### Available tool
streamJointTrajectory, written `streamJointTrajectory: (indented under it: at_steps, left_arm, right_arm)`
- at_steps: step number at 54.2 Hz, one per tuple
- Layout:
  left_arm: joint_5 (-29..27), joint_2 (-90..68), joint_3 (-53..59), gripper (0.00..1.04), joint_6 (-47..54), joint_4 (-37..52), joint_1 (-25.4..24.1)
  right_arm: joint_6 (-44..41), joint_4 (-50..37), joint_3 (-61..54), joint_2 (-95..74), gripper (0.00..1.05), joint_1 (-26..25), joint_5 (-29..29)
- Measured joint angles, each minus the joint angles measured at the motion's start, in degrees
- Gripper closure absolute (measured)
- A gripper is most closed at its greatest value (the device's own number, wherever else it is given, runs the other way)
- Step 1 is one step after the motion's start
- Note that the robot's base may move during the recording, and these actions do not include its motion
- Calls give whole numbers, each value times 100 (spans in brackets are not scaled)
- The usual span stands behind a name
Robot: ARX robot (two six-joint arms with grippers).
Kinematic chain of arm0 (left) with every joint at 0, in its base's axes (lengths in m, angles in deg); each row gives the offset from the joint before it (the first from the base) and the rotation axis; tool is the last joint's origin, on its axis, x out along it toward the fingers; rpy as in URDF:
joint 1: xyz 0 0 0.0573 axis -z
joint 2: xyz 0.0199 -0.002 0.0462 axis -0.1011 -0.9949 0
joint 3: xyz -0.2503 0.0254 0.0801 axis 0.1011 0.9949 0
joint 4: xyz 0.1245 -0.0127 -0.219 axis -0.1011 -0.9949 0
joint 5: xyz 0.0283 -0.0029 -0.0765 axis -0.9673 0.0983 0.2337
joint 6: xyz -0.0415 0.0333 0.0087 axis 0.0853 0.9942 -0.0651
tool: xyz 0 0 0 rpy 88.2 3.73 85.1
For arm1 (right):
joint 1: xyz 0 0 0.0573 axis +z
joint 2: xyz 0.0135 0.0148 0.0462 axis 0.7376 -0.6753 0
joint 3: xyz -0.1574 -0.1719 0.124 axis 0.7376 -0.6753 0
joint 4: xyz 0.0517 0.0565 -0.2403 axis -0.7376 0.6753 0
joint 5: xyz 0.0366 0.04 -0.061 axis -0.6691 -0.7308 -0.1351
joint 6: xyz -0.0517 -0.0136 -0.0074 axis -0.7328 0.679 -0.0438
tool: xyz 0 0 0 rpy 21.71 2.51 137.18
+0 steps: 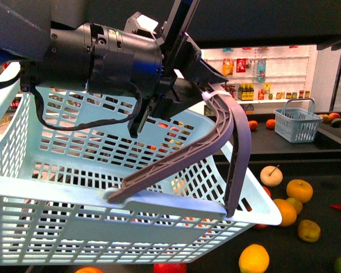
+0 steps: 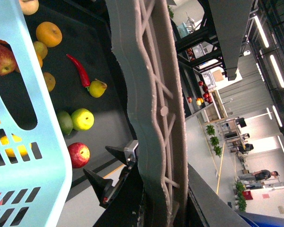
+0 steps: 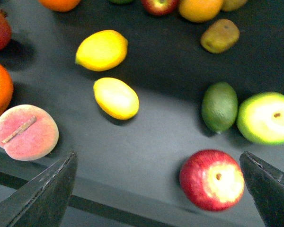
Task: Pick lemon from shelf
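Holding the pale blue slotted plastic basket (image 1: 74, 190) by its grey ribbed handle (image 1: 182, 156), our left gripper (image 1: 211, 94) is clamped on the handle's top — our right gripper (image 3: 156, 189) hangs with fingers (image 3: 47, 189) spread wide over the black tray of the shelf (image 3: 165, 127). The yellow oval lemon (image 3: 102, 49) lies on that tray among loose fruit (image 3: 210, 179), touching neither finger.

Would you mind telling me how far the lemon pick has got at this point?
Done: the left claw is shut on the handle of the basket, holding it up. In hand: the right claw hangs open above the shelf, not on any fruit. Left: the lemon lies untouched on the shelf, so the approach, grasp and lift are all to come.
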State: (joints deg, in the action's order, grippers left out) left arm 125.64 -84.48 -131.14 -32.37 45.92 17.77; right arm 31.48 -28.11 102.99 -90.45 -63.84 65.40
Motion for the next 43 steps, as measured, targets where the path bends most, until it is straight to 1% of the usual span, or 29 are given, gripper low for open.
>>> streamJointTrajectory:
  at_steps: [16, 22, 28, 43]
  left_arm:
    - [-2, 0, 0, 93, -4, 0, 0]
    - [-2, 0, 0, 93, -4, 0, 0]
    - [-2, 0, -2, 93, -4, 0, 0]
    - [0, 0, -2, 93, -4, 0, 2]
  right_arm:
    - [-1204, -205, 872, -1346, 2, 363, -503]
    - [-1692, -22, 1217, -1786, 2, 496, -732]
    - [-2092, 177, 1650, -2249, 2, 601, -778]
    - [-2201, 509, 3213, -3314, 2, 702, -632]
